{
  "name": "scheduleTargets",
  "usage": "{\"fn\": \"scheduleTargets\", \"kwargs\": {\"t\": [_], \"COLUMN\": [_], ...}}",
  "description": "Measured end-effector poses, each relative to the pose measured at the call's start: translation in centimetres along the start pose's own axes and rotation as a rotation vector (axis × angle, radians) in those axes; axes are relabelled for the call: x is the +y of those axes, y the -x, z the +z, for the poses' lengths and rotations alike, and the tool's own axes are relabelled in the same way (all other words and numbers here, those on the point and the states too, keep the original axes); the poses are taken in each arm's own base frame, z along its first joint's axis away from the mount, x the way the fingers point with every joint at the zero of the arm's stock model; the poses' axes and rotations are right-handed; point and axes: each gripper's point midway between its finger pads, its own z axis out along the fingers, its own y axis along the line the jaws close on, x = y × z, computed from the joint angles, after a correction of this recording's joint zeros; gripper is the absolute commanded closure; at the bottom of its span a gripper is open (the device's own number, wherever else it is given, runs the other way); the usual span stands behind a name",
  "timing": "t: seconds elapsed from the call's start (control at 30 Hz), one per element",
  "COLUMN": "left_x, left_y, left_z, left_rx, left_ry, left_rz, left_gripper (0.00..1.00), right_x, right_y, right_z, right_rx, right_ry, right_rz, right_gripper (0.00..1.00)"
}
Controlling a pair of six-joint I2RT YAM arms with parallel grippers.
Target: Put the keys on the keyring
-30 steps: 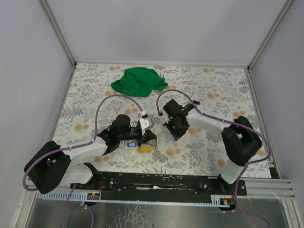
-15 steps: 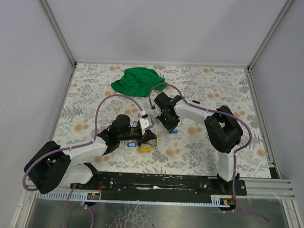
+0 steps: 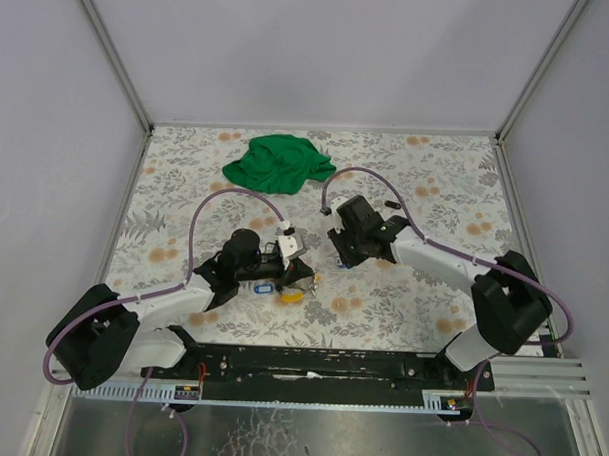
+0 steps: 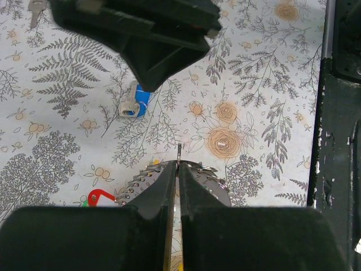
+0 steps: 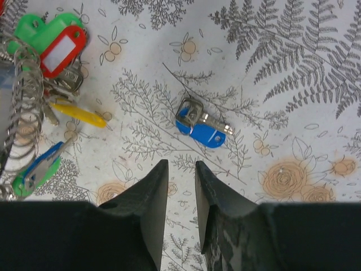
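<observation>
My left gripper (image 4: 178, 165) is shut on the keyring (image 4: 178, 151), whose thin wire end pokes out between the fingertips. Ring coils and a red key (image 4: 99, 196) show beside the fingers. In the right wrist view the keyring (image 5: 22, 107) carries green and red tags (image 5: 48, 35), a yellow key (image 5: 76, 112) and a blue-green key (image 5: 35, 169). My right gripper (image 5: 180, 164) is open with nothing between its fingers. A loose blue key (image 5: 201, 129) lies flat on the table just ahead of it. The left wrist view shows that blue key (image 4: 137, 105) under the right gripper (image 4: 141, 39). From above, both grippers (image 3: 295, 264) (image 3: 344, 251) stand close together.
A crumpled green cloth (image 3: 279, 162) lies at the back of the flowered table (image 3: 436, 183). Another silver key (image 4: 35, 8) shows at the top left of the left wrist view. The black base rail (image 3: 320, 364) runs along the near edge.
My right gripper has opened and the blue key now lies free on the table in front of it. The right arm swung left, then back right. The left arm has not moved.
</observation>
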Motion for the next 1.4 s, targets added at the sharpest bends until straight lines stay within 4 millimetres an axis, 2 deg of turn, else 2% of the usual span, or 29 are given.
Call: {"fn": "scheduleTargets", "kwargs": {"t": [0.2,0.4,0.63,0.8,1.07,1.27,1.4], "left_x": [0.1,0.1,0.2,0.2,0.2,0.2,0.2], "left_y": [0.2,0.1,0.1,0.1,0.1,0.1,0.1], "left_z": [-0.1,-0.1,-0.1,-0.1,-0.1,-0.1,-0.1], "left_rx": [-0.008,-0.007,-0.006,-0.006,-0.006,-0.006,-0.006], "left_ry": [0.010,0.016,0.017,0.017,0.017,0.017,0.017], "left_rz": [-0.002,-0.005,-0.007,-0.007,-0.007,-0.007,-0.007], "left_gripper": [1.00,1.00,1.00,1.00,1.00,1.00,1.00], "right_x": [0.2,0.3,-0.3,-0.8,-0.5,-0.2,0.2], "right_y": [-1.4,-2.3,-0.8,-1.0,-1.9,-1.4,-1.5], "right_z": [-0.4,0.9,1.9,3.0,4.4,4.6,4.5], "right_rx": [-0.160,-0.246,-0.299,-0.285,-0.240,-0.241,-0.237], "right_ry": [0.014,0.017,0.025,0.017,0.027,0.047,0.071], "right_rz": [0.079,0.197,0.294,0.339,0.347,0.340,0.328], "right_gripper": [0.62,0.62,0.68,0.69,0.70,0.77,0.78]}}
